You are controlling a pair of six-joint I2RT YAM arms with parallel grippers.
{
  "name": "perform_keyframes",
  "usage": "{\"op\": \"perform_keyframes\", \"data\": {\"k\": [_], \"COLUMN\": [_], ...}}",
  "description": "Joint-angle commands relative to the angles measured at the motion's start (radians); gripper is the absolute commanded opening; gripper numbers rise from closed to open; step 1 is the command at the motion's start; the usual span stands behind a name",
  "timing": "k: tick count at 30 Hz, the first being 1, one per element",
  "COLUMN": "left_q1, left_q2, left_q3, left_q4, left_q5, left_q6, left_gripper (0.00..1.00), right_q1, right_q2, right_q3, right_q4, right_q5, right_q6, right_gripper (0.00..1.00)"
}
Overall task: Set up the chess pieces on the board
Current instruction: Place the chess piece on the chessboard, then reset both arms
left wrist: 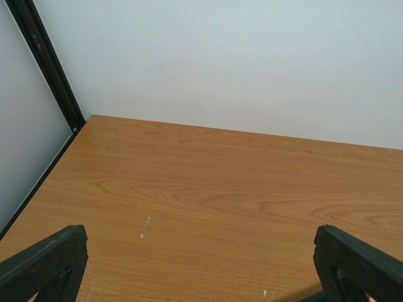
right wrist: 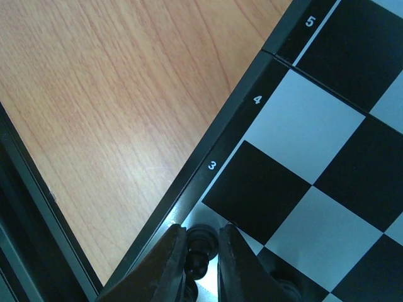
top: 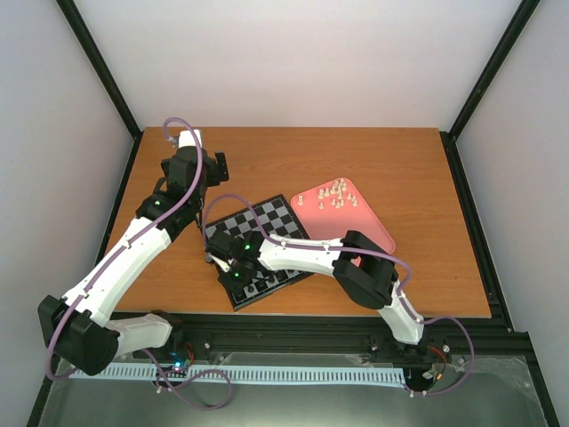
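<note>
1. Where the board (right wrist: 302, 157) meets its numbered border, just past the "3" mark, a black chess piece (right wrist: 200, 250) sits on a light square.
2. The right gripper (right wrist: 202, 230) pinches it between both fingers.
3. The left gripper (left wrist: 200, 239), spread wide, hovers over the wooden table (left wrist: 208, 182), well apart from the board.

Both arms, the left arm (top: 124, 258) and the right arm (top: 298, 252), have smooth white shells linked by chunky black joints. A thin purple cable (top: 227, 199) runs in loose loops along each of the 2. Small green lights (top: 246, 245) glow on the black housings. The left end effector (left wrist: 198, 242) has 2 matte black, wedge-shaped fingers (left wrist: 47, 264); the right end effector (right wrist: 203, 234) has 2 of the same kind (right wrist: 167, 267).
</note>
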Motion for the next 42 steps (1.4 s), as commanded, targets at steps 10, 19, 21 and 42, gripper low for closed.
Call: {"op": "perform_keyframes", "data": {"k": [10, 19, 21, 42], "left_q1": [-0.009, -0.009, -0.009, -0.009], "left_q2": [0.001, -0.002, 0.001, 0.073], "left_q3": [0.013, 0.011, 0.013, 0.039], "left_q4": [0.018, 0.016, 0.015, -0.004], "left_q5": [0.0, 0.0, 0.0, -0.052], "left_q6": [0.003, 0.002, 0.002, -0.004], "left_gripper": [1.0, 1.0, 1.0, 1.0], "right_q1": [0.005, 0.005, 0.004, -0.423], "right_q2": [-0.099, -0.209, -0.245, -0.816], "right_q3": [-0.021, -0.033, -0.049, -0.619], "right_q4": [0.011, 0.01, 0.012, 0.184], "right_q5": [0.046, 0.126, 0.175, 0.488], "right_q6": [-0.024, -0.036, -0.036, 0.122], "right_gripper": [0.23, 0.37, 0.43, 1.0]}}
